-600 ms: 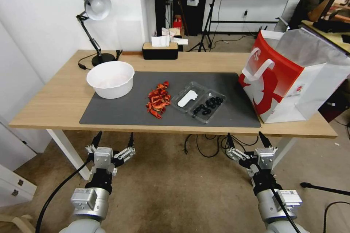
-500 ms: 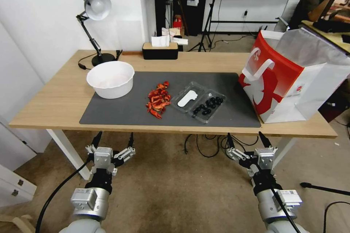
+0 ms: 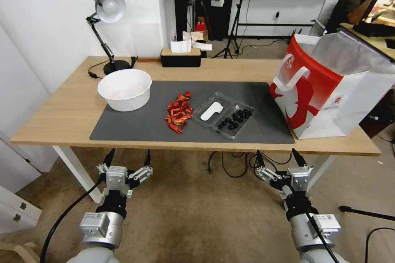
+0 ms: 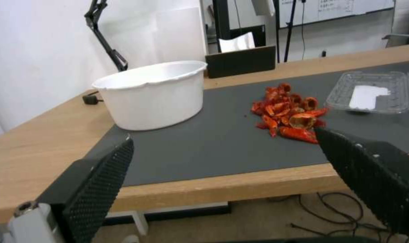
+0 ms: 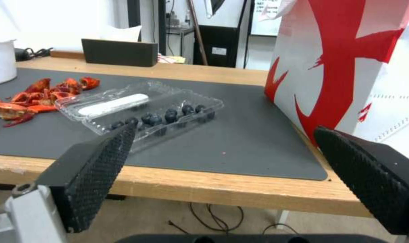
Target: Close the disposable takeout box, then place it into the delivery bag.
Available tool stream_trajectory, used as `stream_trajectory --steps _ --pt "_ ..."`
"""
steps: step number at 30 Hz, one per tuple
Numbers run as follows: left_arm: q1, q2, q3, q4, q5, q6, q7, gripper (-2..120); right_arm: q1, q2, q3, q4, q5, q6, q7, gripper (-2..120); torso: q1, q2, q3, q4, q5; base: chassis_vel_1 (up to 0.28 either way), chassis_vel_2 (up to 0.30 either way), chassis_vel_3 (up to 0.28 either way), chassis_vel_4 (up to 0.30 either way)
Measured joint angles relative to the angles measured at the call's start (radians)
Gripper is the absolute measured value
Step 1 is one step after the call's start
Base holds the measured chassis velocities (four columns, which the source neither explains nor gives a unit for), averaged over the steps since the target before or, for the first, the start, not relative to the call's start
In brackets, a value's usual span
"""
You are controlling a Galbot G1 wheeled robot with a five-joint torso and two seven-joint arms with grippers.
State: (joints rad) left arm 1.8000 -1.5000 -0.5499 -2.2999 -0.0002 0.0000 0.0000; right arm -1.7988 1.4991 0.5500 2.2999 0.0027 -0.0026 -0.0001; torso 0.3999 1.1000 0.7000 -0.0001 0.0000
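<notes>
The disposable takeout box lies open on the grey mat, its labelled half toward the left and its half with black round pieces toward the right. The right wrist view shows the takeout box flat and open too. The red-and-white delivery bag stands open at the table's right end. Both arms hang below the table's front edge. My left gripper is open and empty. My right gripper is open and empty as well, well short of the box.
A white bowl sits at the mat's left end, and a pile of red shell pieces lies just left of the box. A desk lamp and a black tissue box stand at the back. Cables lie under the table.
</notes>
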Motion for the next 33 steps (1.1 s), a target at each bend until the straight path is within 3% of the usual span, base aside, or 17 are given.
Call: stream_trajectory --steps 3,5,8,13,33 --pt "-0.022 0.018 0.016 -0.001 -0.03 0.027 -0.008 100 0.018 -0.012 0.009 -0.005 0.03 -0.035 -0.009 100 0.0 0.0 0.0 0.0004 0.0 0.0 0.0 0.0 0.0" --pt "-0.091 0.073 0.069 -0.009 -0.123 0.114 -0.035 100 0.071 -0.047 0.043 -0.024 0.112 -0.134 -0.039 100 0.0 0.0 0.0 0.0003 0.0001 0.0 0.0 0.0 0.0" --pt "-0.14 0.113 0.106 -0.012 -0.198 0.144 -0.05 100 0.094 -0.06 0.057 -0.032 0.155 -0.154 -0.05 100 0.001 0.0 0.0 -0.0006 0.0 0.0 0.0 0.0 0.0" --pt "-0.144 0.123 0.111 -0.002 -0.226 0.093 -0.048 100 0.098 -0.06 0.06 -0.033 0.164 -0.15 -0.051 100 0.0 0.0 0.0 0.0002 0.0 0.0 0.0 0.0 0.0" --pt "-0.137 0.132 0.102 -0.006 -0.225 0.063 -0.038 100 0.096 -0.044 0.058 -0.026 0.161 -0.132 -0.013 100 0.0 0.0 0.0 0.0001 0.0 0.0 0.0 0.0 0.0"
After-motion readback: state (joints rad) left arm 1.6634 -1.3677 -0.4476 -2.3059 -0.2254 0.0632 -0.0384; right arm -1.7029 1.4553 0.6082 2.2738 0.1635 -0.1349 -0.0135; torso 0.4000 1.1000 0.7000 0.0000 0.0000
